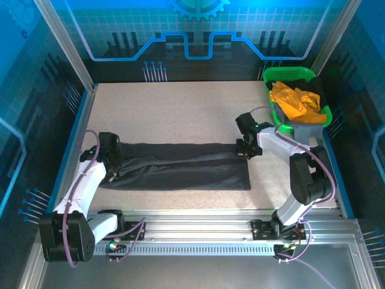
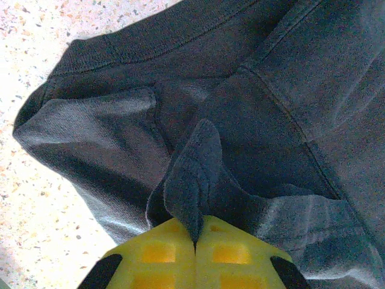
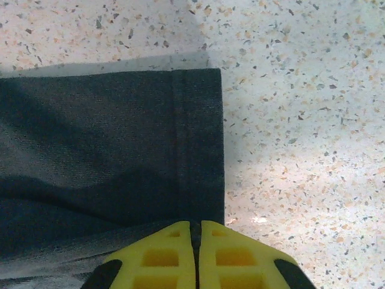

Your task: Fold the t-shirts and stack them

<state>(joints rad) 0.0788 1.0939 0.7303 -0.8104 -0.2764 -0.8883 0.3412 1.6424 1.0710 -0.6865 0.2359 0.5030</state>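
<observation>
Speckled tabletop (image 1: 180, 108), blue-lit enclosure walls on three sides.

Left tool (image 2: 195, 238): yellow pads (image 2: 159, 253) pressed together, with a raised pinch of dark cloth caught in the seam between them. It is clamped on the black t-shirt (image 1: 180, 165) at the shirt's left end, beside a ribbed, stitched edge. Cannot tell which part of the shirt that edge is.

Right tool (image 3: 195, 232): pads together, closed over the stitched hem (image 3: 198, 138) at the shirt's right end, in from the far corner. Bare tabletop starts just to the right of the hem.

Outward from both: the shirt lies flat as a long narrow band. Its long axis runs left to right and spans from one tool to the other. Both grips sit in from the far edge, with cloth beyond them as well as to the near side, toward the arm bases. A lengthwise crease runs along the band.

Judgement: the next fold depends on that axis. Each arm is nearest its own end, so shortening the band means carrying one end along the axis toward the other. Narrowing it means drawing the far edge toward the near side with both tools together.

Far right: green basket (image 1: 289, 73) holding an orange t-shirt (image 1: 293, 99) and a grey t-shirt (image 1: 301, 128). It is near the right arm and well apart from the left tool.
</observation>
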